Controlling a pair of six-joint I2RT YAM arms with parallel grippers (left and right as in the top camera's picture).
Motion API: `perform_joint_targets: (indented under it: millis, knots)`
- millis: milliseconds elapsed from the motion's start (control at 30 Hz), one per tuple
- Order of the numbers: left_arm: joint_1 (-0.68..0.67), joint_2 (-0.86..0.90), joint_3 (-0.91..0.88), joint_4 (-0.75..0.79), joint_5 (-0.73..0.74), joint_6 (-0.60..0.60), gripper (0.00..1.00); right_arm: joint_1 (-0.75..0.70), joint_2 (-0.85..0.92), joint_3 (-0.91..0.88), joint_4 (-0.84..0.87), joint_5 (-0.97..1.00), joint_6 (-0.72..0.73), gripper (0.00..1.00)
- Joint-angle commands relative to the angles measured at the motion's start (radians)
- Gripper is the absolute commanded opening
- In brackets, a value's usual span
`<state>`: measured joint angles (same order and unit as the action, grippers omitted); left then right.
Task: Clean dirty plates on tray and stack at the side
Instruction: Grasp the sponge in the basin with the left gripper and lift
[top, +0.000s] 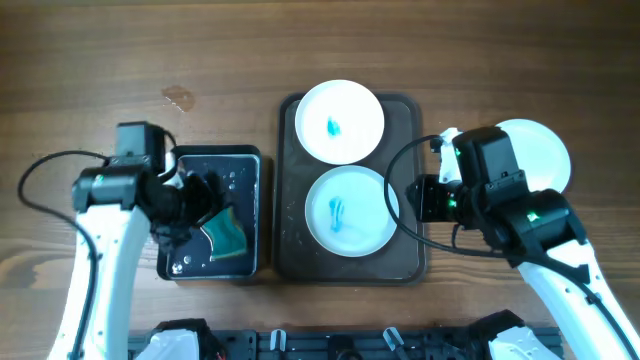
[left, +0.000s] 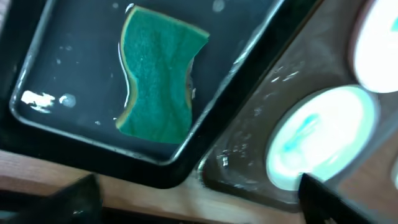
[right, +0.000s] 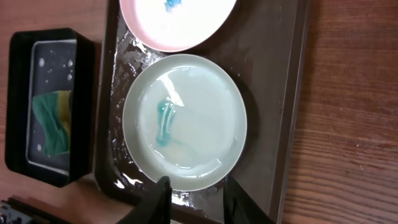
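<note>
**Views compared.** Only the overhead camera takes in the third plate (top: 550, 150). It lies on the table (top: 90, 60) just right of the tray (top: 405, 115). It is plain white where visible, and its near-left part is covered by the right arm. The overhead also shows a small pale stain (top: 178, 97) on the wood, left of the tray's far end.

The left gripper (left: 199, 183) cannot be read from above, being dark against the dark container (left: 68, 50). Its own wrist view shows two blurred fingers wide apart with nothing between them, over the container's near corner.

The right gripper (right: 194, 190) has its fingers spread and holds nothing. It hangs in the air by the right rim of the near plate (right: 199, 124); it does not touch the plate.

**Surroundings.** The container stands just left of the tray and holds shallow water. A sponge (left: 158, 74) with a waved outline lies in it, teal face up. The right wrist view shows a yellow layer on the sponge.

**Plates.** Two plates lie on the tray, one behind the other, with their rims close together. The far plate (top: 340, 122) carries a small blue smear at its centre. The near plate carries a turquoise streak left of centre under a wet film. Droplets lie on the tray floor around the near plate's left and near sides.
</note>
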<state>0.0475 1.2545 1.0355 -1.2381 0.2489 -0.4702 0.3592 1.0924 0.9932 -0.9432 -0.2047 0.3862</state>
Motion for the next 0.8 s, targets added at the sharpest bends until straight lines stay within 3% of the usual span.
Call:
perform_joint_targets:
  millis: [0, 33, 67, 167, 267, 333, 400, 433, 467, 700, 767]
  knots:
    - [-0.057, 0.089, -0.034, -0.034, -0.114, -0.114, 0.83, -0.003, 0.028, 0.013, -0.012, 0.003, -0.019, 0.28]
    - [-0.073, 0.106, -0.069, -0.019, -0.145, -0.15, 0.81, -0.003, 0.033, 0.013, -0.014, 0.002, -0.019, 0.28]
    - [-0.091, 0.122, -0.119, 0.023, -0.154, -0.178, 0.66, -0.003, 0.039, 0.013, -0.015, 0.003, -0.017, 0.28]
    - [-0.126, 0.145, -0.257, 0.207, -0.091, -0.2, 0.53, -0.003, 0.047, 0.013, -0.012, 0.003, -0.017, 0.29]
    - [-0.158, 0.164, -0.345, 0.333, -0.092, -0.201, 0.47, -0.003, 0.05, 0.013, -0.012, 0.003, -0.017, 0.29]
    - [-0.169, 0.188, -0.378, 0.394, -0.152, -0.219, 0.34, -0.003, 0.05, 0.013, -0.011, 0.003, -0.017, 0.28]
    - [-0.169, 0.209, -0.378, 0.408, -0.165, -0.249, 0.32, -0.003, 0.05, 0.013, -0.011, 0.003, -0.016, 0.29]
    - [-0.169, 0.214, -0.378, 0.417, -0.17, -0.249, 0.25, -0.003, 0.05, 0.013, -0.012, 0.003, -0.016, 0.29]
    - [-0.169, 0.218, -0.377, 0.42, -0.174, -0.25, 0.04, -0.003, 0.05, 0.013, -0.011, 0.003, -0.016, 0.28]
    - [-0.169, 0.212, -0.214, 0.248, -0.173, -0.23, 0.04, -0.003, 0.05, 0.013, -0.013, 0.003, -0.017, 0.28]
    - [-0.169, 0.211, -0.136, 0.199, -0.183, -0.205, 0.13, -0.003, 0.05, 0.013, -0.013, 0.003, -0.017, 0.28]
